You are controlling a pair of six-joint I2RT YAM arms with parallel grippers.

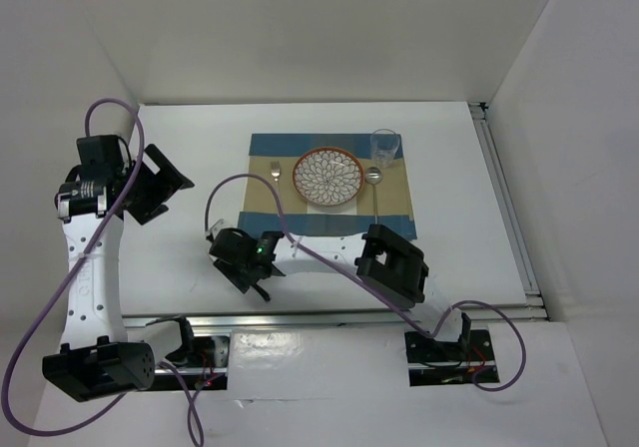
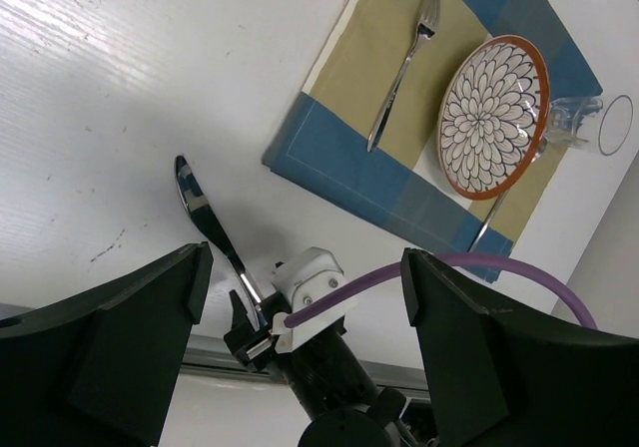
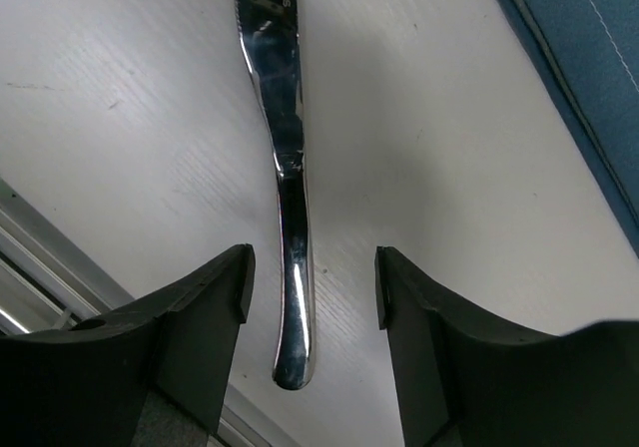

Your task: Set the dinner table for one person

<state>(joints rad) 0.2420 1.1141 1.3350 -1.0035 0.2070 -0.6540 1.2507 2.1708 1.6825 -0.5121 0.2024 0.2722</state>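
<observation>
On the white dinner table (image 1: 449,168) a blue-and-tan placemat (image 1: 262,204) holds a patterned plate (image 1: 327,177), a fork (image 1: 275,172) to its left, a spoon (image 1: 374,183) to its right and a glass (image 1: 385,146). A knife (image 3: 285,118) lies on the bare table off the mat's near left corner; it also shows in the left wrist view (image 2: 205,218). My right gripper (image 3: 312,267) is open, its fingers on either side of the knife handle's end without touching it. My left gripper (image 2: 308,267) is open and empty, held high to the left (image 1: 165,183).
A metal rail (image 1: 349,315) runs along the table's near edge and another (image 1: 504,198) along its right side. White walls close in the back and sides. The right arm (image 1: 394,267) stretches across the front of the placemat, with purple cables looping over it.
</observation>
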